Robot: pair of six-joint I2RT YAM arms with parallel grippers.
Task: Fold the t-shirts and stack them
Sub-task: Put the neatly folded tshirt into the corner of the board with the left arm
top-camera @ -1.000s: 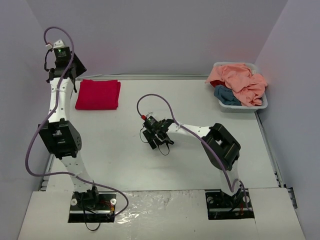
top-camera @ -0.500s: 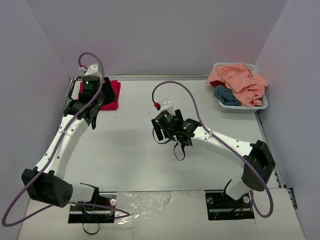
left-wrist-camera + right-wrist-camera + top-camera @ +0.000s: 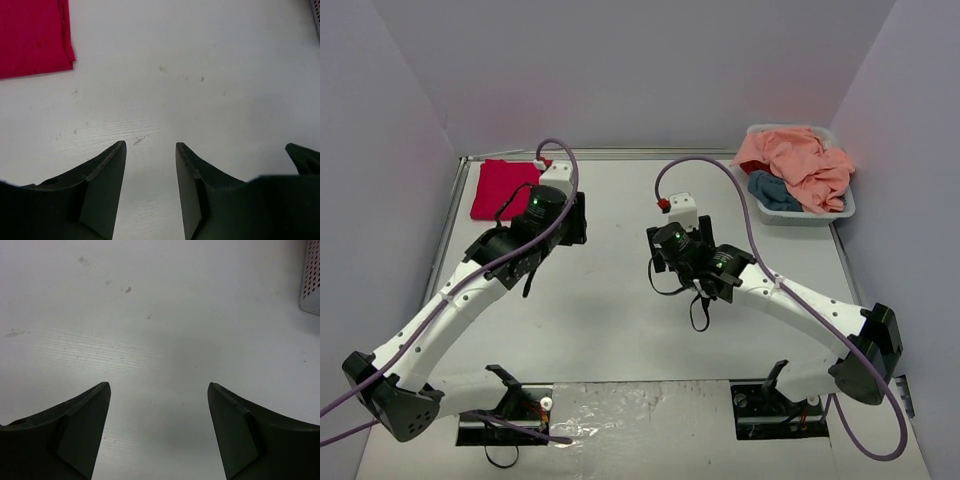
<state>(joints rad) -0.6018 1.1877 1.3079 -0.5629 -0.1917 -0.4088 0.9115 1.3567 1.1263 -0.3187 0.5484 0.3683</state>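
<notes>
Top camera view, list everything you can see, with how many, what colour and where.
red t-shirt: one, crimson, folded flat at the far left corner of the table
peach-pink t-shirt: one, peach-pink, crumpled on top in the basket
teal-blue t-shirt: one, teal-blue, in the basket, partly under the peach-pink one
basket: one, white, far right corner
table: one, white, under everything
cables: two, purple, looping along the arms
arms: two, white and black, reaching over the middle of the table
left tool: one, black, open, holding nothing
right tool: one, black, open, holding nothing
</notes>
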